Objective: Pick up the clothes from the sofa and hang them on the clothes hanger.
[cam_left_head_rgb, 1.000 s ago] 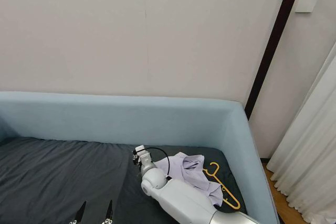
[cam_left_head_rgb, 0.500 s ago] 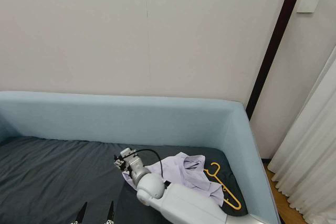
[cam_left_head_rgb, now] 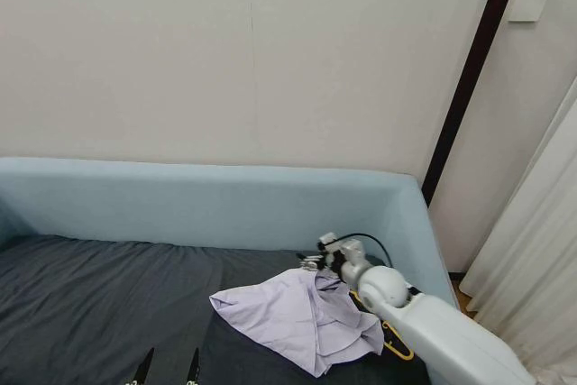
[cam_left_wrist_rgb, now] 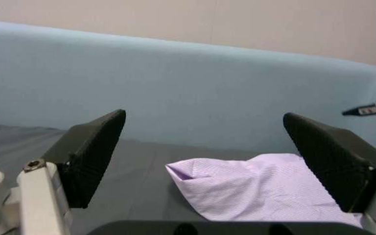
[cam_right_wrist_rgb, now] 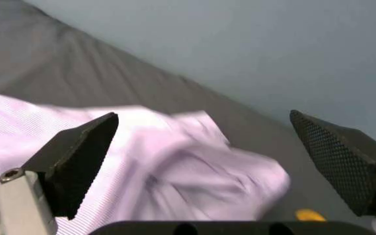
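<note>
A crumpled lavender pinstriped shirt lies on the dark grey seat cushion of the light blue upholstered sofa, toward the sofa's right end. Its long axis runs across the seat, roughly parallel to the backrest: one folded corner points toward the robot's left, and the bunched end lies on the right beside the armrest. Just beyond that bunched end a yellow plastic clothes hanger peeks out from under the cloth, flat on the cushion. The right gripper hangs at the shirt's rear edge, close to the backrest. Its jaws are spread wide and hold nothing. In the right wrist view the rumpled fabric lies below and between them, with no contact visible. The left gripper sits low at the near edge of the seat, well apart from the shirt. Its jaws are likewise released and empty, and in the left wrist view the shirt's pointed corner lies ahead, between them.
</note>
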